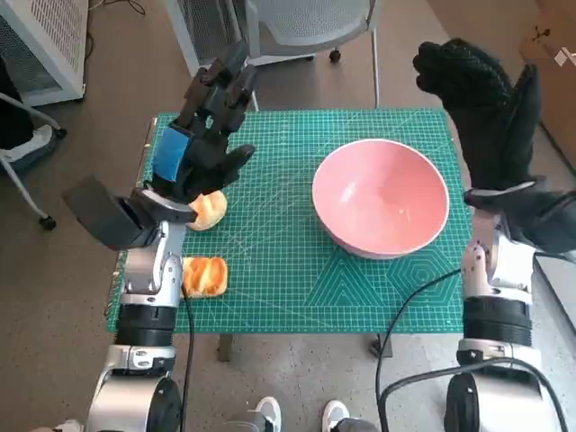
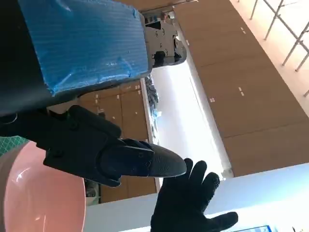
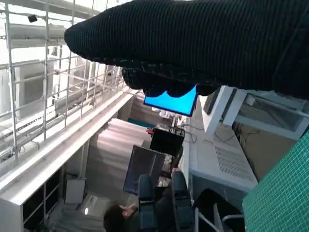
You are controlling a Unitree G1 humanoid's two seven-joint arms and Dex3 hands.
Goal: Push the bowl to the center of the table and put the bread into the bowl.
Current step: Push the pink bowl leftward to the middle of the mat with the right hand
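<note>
Robot hand (image 1: 205,135) over green mat (image 1: 270,270), chair (image 1: 306,27) behind

L hand (image 1: 200,148) black w/ blue tape; R hand (image 1: 486,108) black knit glove.

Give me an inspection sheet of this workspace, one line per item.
Surface: green gridded cutting mat covering the small table.
Job's things: pink round bowl upright, right of centre, holding nothing; two orange-brown bread pieces near the left edge, one partly under the left hand.
Clutter: nothing seen.
Hands: left hand raised, fingers spread, holding nothing; right hand raised beyond the bowl, open.
Cables: black cables hanging by the right forearm.
Surroundings: white rolling chair behind the table; shoes at the front.
</note>
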